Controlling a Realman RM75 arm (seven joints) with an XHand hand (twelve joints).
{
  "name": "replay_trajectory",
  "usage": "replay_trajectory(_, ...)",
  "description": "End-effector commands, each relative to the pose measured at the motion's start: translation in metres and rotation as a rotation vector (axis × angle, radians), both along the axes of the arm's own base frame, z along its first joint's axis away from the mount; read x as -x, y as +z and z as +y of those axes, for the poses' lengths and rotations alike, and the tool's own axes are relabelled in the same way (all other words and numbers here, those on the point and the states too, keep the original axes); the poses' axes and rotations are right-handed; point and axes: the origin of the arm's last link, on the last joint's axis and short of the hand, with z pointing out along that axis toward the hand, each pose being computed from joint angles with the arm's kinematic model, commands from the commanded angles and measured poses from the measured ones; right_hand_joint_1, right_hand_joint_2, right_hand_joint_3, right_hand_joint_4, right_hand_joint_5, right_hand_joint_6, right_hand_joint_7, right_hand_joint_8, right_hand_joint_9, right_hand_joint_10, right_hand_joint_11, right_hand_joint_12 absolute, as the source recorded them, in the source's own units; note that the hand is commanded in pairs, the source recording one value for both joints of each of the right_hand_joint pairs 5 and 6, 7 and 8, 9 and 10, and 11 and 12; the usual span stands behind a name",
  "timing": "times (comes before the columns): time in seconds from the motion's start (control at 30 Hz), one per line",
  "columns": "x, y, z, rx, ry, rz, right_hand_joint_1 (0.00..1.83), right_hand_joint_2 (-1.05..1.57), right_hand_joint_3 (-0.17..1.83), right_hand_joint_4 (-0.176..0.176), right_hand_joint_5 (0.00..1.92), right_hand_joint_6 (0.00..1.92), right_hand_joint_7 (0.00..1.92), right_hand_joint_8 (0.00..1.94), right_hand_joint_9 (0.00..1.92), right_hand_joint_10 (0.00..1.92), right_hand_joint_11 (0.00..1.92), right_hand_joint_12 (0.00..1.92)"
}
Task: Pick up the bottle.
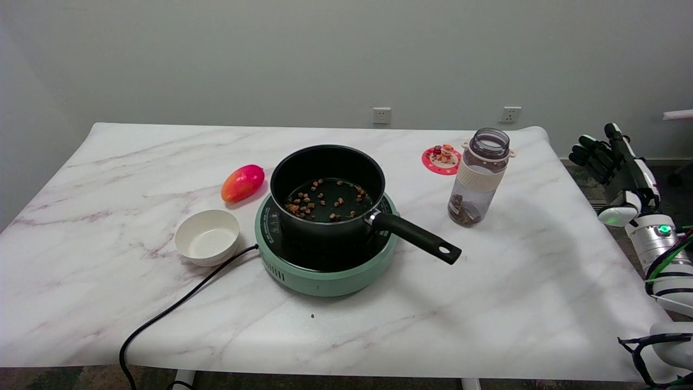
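The cord (pixel 162 319) runs off the picture's near edge. The right arm (pixel 658 254) is cut by the right edge. The far red coaster's (pixel 441 161) figures are too small to tell.

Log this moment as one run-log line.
phase: pre-reach | right hand: open, off table's right edge | clear plastic bottle with cream band: upright, lidless, untouched, right of black saucepan

White marble-veined table (pixel 108 260); mint-green cooker (pixel 325 273) under a black pot (pixel 325 179); red-and-orange mango (pixel 242 182); white bowl (pixel 207 237); clear bottle (pixel 479 176) with a cream band; pink coaster (pixel 441 160).
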Motion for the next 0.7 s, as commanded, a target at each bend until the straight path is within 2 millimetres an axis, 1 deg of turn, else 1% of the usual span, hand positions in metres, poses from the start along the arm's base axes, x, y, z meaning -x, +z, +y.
replay_trajectory(0.03,0.004,-0.036,-0.033,-0.105,0.014,-0.069,1.2,-0.99,0.88,0.0,0.0,0.0,0.35,0.35,0.4,0.4,0.43,0.43)
replay_trajectory(0.2,0.003,-0.048,-0.049,-0.158,0.009,-0.059,1.2,-1.01,0.88,0.0,0.0,0.0,0.36,0.36,0.39,0.39,0.41,0.41)
replay_trajectory(0.43,0.0,-0.064,-0.063,-0.212,0.022,-0.06,1.2,-1.01,0.9,0.0,0.0,0.0,0.38,0.38,0.39,0.39,0.41,0.41)
replay_trajectory(0.7,0.005,-0.093,-0.084,-0.286,0.005,-0.059,1.2,-1.01,0.9,0.0,0.0,0.0,0.38,0.38,0.39,0.39,0.4,0.4)
